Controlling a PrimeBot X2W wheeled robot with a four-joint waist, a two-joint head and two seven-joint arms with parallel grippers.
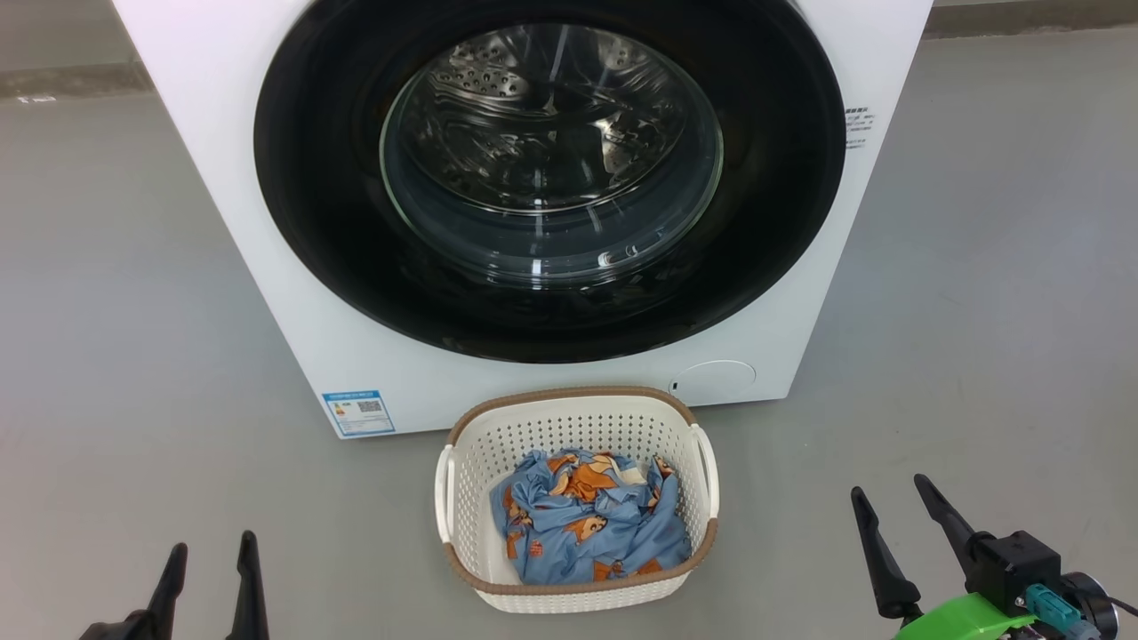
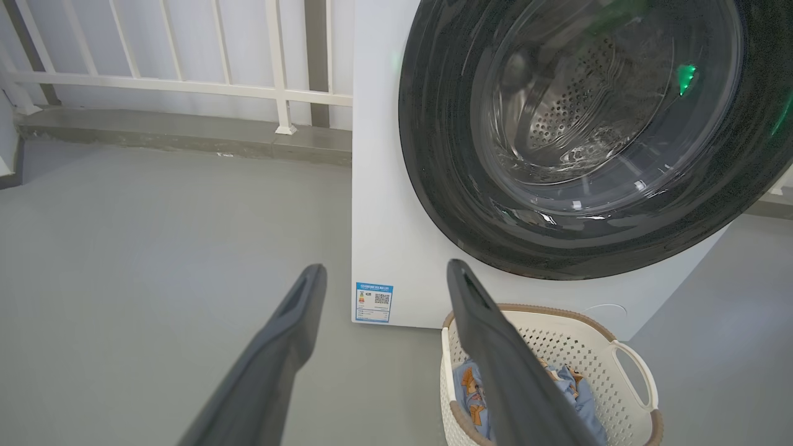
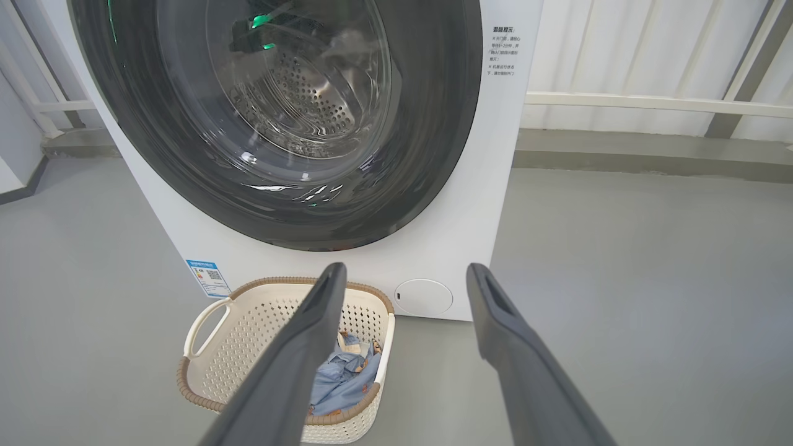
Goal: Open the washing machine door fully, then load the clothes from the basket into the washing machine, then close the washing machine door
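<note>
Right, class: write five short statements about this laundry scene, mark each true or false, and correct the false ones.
1. The washing machine door is shut. True.
2. The basket stands on the floor before the washing machine. True.
3. The clothes lie spread on the floor. False: they lie in the basket.
4. The right gripper grips the basket. False: it is open, empty and apart from the basket.
5. The left gripper is open. True.

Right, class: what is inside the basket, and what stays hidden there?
The basket holds crumpled light blue clothes printed with orange-brown animals, with a cream patch. They cover most of its base, so anything beneath them cannot be seen.
</note>
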